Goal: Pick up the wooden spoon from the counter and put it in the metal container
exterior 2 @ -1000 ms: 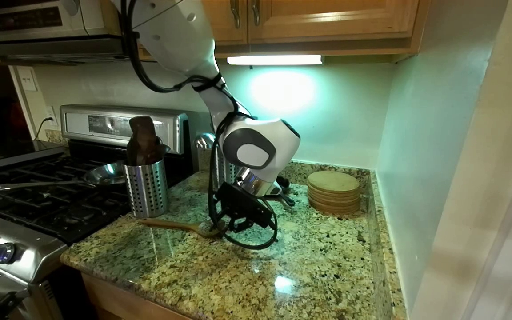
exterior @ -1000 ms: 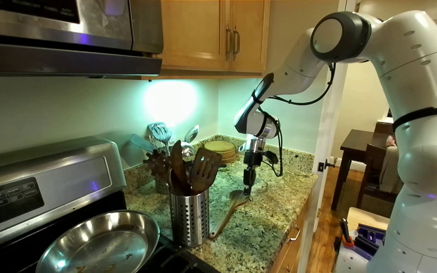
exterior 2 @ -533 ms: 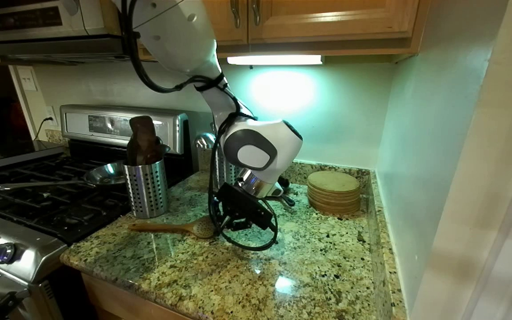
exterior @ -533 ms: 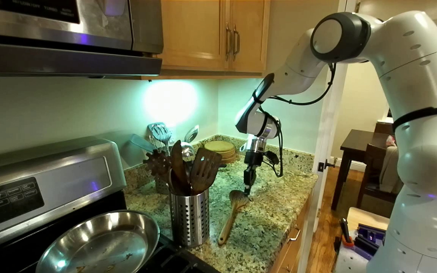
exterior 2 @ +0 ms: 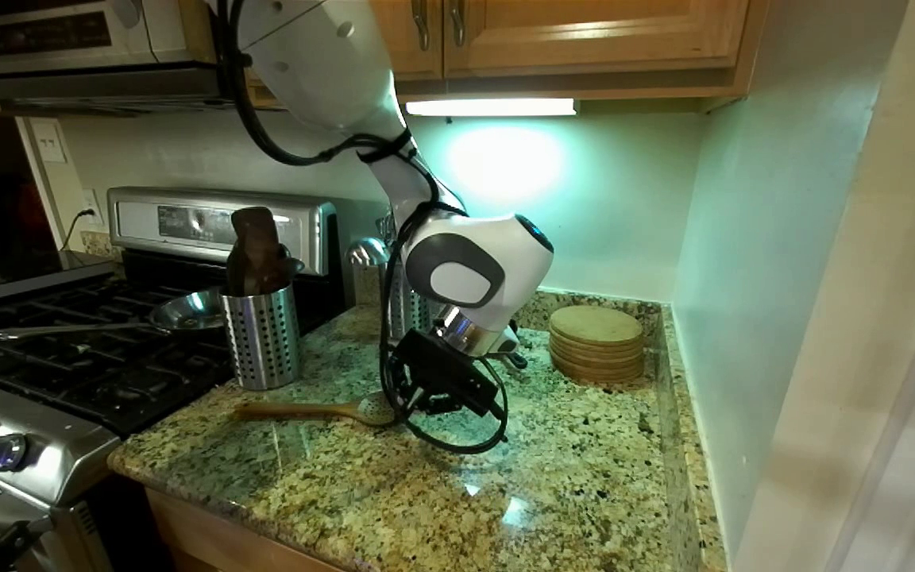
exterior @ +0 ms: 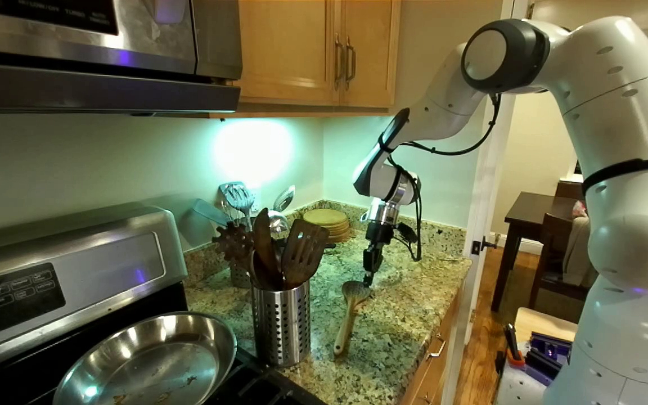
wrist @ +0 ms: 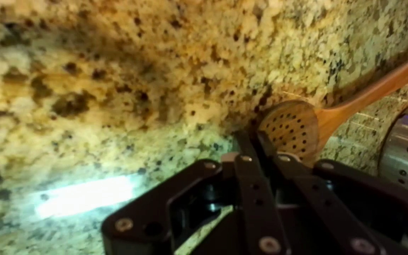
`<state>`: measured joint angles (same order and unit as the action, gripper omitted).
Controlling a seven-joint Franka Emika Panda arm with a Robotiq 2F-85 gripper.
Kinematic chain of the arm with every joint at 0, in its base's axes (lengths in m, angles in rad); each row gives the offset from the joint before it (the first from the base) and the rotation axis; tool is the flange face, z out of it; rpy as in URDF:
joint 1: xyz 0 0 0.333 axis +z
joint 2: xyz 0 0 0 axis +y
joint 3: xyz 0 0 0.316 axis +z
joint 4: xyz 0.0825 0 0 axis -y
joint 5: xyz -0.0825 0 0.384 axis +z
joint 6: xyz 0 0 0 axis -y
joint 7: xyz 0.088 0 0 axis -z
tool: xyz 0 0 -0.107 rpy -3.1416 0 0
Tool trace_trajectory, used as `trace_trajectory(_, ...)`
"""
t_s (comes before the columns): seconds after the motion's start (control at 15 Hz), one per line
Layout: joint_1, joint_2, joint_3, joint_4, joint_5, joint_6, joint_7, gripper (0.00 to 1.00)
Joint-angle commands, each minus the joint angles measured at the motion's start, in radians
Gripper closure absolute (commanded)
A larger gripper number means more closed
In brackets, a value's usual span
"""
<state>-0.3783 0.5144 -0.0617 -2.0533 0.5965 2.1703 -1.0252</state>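
In the wrist view I am holding the gripper (wrist: 255, 137) low over the counter (wrist: 161, 71), its jaws pressing nearly together and pinching the bowl rim of the wooden spoon (wrist: 290, 127); whether the spoon is touching the counter I cannot tell. The surface is showing polished granite, speckled tan, brown and black, and returning a bright reflection (wrist: 87, 196). The spoon's handle is running near the metal container (exterior: 282, 326), which is standing upright by the stove (exterior 2: 52, 365) and holding dark wooden utensils (exterior: 304, 253). Farther back, round tan discs (exterior 2: 596, 353) are resting stacked near the wall (exterior 2: 624, 206). Above, a lamp (exterior 2: 493, 107) is glowing under wood cabinets (exterior 2: 600, 36). Farthest off, a dark table (exterior: 543, 208) is standing.
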Motion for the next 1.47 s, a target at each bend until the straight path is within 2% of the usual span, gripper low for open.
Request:
trace_trajectory(0.0, -0.001, -0.042, -0.012, -0.04, 0.006, 0.087, 0.019, 0.93)
trace_trajectory(0.6, -0.019, -0.058, -0.018, -0.05, 0.003, 0.188, 0.028, 0.92)
trace_trajectory(0.67, -0.019, -0.063, -0.013, -0.054, 0.002, 0.187, 0.022, 0.67)
trace_trajectory(0.73, -0.018, -0.065, -0.01, -0.056, 0.002, 0.187, 0.018, 0.66)
trace_trajectory(1.07, -0.002, -0.073, 0.002, -0.056, -0.015, 0.219, 0.02, 0.36)
trace_trajectory(1.4, -0.003, -0.047, 0.016, -0.039, -0.014, 0.199, 0.023, 0.04)
